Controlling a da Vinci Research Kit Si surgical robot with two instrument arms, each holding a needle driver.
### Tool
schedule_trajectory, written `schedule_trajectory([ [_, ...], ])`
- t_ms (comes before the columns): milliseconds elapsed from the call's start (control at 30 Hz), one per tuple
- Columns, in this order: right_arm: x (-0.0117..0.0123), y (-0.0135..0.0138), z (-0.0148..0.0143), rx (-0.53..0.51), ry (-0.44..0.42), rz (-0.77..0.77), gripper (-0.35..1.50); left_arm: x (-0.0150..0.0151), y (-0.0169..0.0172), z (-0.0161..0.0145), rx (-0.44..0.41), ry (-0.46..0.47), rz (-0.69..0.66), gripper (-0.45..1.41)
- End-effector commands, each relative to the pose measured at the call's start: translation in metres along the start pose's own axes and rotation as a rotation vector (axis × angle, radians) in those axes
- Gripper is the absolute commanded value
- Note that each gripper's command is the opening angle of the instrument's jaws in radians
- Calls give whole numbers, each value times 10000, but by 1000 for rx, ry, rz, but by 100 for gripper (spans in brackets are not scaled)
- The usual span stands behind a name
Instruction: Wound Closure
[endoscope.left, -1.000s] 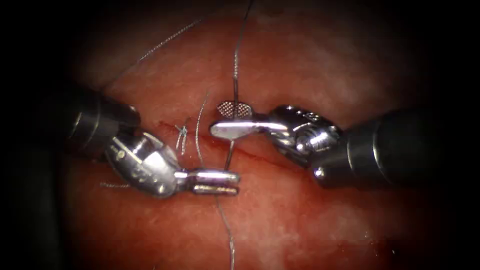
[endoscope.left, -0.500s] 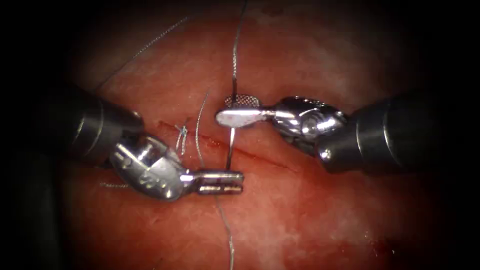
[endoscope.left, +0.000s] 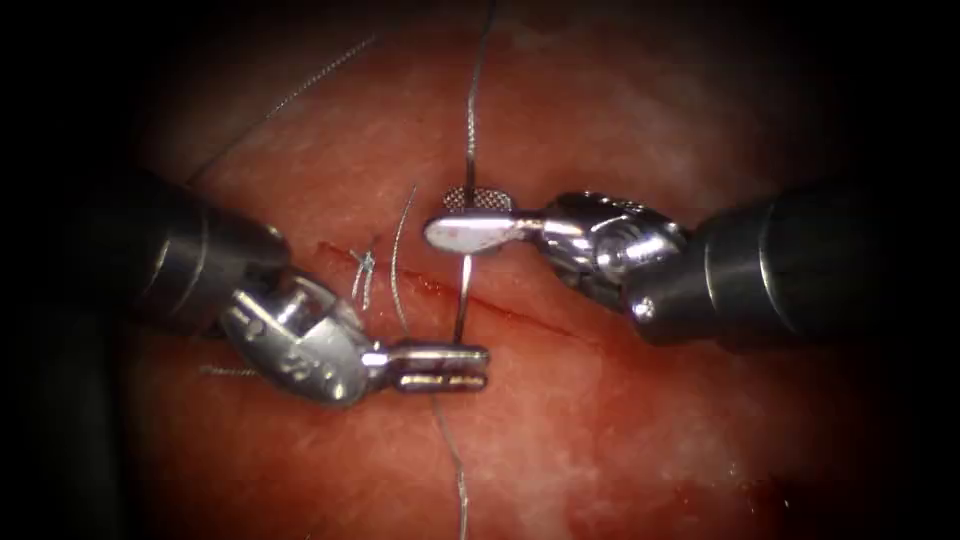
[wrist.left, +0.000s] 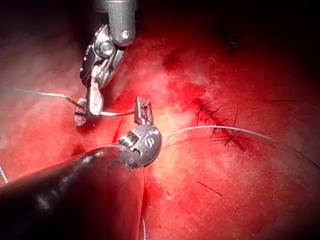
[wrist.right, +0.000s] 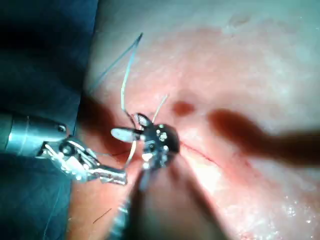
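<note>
**A:** Watching the endoscope feed. What's the left arm's slim silver two-jawed tool (endoscope.left: 440, 365) got?

**B:** Its jaws are pinched together on the lower end of the thin curved steel needle (endoscope.left: 462, 295). The needle runs up from there across the narrow red cut (endoscope.left: 520, 318) in the pink pork tissue (endoscope.left: 600, 120). The stretch I can see sits above the surface, not buried.

**A:** And the right arm's shiny needle driver (endoscope.left: 450, 215)?

**B:** Its jaws are parted, ridged face showing, with the needle's upper end between them. They aren't clamped on anything. The fine grey thread (endoscope.left: 470, 110) runs up and away behind it, and more trails below the left tool. A small tied stitch (endoscope.left: 364, 265) sits on the cut, just left of the needle.

**A:** Left wrist view?

**B:** Same deal. The left tool (wrist.left: 142, 111) is clamped on one end of the needle (wrist.left: 117, 114), and the right tool (wrist.left: 86, 109) is spread around the other end. Thread (wrist.left: 240, 131) arcs over the tissue near some dark stitch ends (wrist.left: 215, 112).

**A:** Right wrist view?

**B:** The right tool (wrist.right: 131, 126) is spread apart and the needle (wrist.right: 132, 150) drops toward the left tool (wrist.right: 112, 176). I can't tell that tool's grip from here.
</note>
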Motion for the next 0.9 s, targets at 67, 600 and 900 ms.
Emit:
schedule_trajectory([
  [67,-13,0,5,1,-5,32,17,0,12,3,-2,0,-5,-45],
  [600,-16,10,0,-19,-54,-21,-35,1,9,2,-6,1,-72,32],
  [900,-3,25,-14,-26,53,-352,-35,11,3,-4,15,-25,-373,111],
])
